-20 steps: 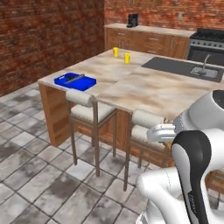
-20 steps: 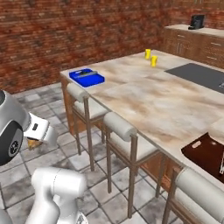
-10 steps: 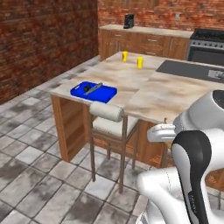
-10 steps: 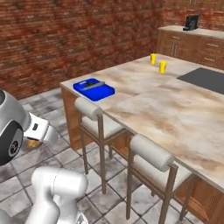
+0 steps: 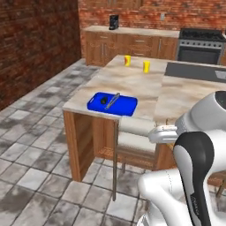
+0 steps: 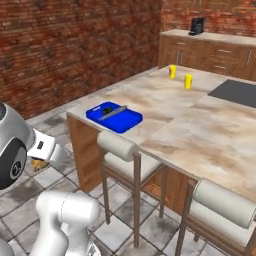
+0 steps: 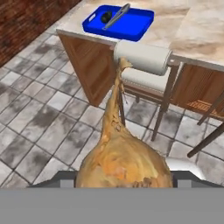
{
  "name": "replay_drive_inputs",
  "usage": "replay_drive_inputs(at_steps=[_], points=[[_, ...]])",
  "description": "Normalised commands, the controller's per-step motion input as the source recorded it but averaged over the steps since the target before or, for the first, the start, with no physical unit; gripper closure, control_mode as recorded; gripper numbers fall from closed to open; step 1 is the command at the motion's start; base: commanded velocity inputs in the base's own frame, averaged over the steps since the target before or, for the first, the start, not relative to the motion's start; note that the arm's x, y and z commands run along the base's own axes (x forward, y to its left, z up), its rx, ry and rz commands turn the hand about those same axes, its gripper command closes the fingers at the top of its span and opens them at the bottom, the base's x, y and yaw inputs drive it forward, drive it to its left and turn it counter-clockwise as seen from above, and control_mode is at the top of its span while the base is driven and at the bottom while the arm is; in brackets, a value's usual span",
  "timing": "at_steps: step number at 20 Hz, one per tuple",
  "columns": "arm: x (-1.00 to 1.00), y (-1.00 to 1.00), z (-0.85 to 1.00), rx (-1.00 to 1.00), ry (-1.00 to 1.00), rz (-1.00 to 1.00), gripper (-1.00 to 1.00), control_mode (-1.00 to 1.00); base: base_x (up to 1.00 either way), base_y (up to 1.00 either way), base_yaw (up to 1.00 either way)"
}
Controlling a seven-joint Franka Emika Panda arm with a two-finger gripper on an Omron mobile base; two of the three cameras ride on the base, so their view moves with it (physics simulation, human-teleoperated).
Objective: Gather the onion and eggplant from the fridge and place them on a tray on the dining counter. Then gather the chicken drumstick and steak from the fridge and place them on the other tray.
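Hand view first: at your left is the grey tiled floor (image 7: 39,127), and rising from the bottom centre is a golden-brown papery bulb with a long dry stalk, the onion (image 7: 124,164), held in the claw (image 7: 124,179). The claw's own tips are hidden behind the bulb, so you see it part-open around the onion rather than pinched shut. Above the stalk stands a cushioned stool (image 7: 144,65) tucked against the dining counter (image 7: 199,30), and on that marbled tabletop, near its corner, lies a blue tray (image 7: 135,27) carrying a small dark item and a grey utensil.

From the left base view, you find the blue tray (image 5: 126,106) at the near left corner of the dining counter (image 5: 132,79), two yellow cups (image 5: 146,66) farther back, and the stove (image 5: 201,44) against the rear wall at right.

From the right base view, a sliver of the onion (image 6: 37,163) shows low at left under the white arm, the blue tray (image 6: 127,122) sits mid-frame, and the stools follow to the right.
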Motion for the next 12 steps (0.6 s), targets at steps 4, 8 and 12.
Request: replay_drive_inputs(at_steps=[4,8,12], points=[[0.0,0.0,0.0,0.0,0.0,0.0,1.0,1.0,0.89,0.81,-0.42],[0.0,0.0,0.0,0.0,0.0,0.0,1.0,1.0,0.85,0.73,-0.46],[0.0,0.0,0.0,0.0,0.0,0.0,1.0,1.0,0.73,0.7,-0.46]])
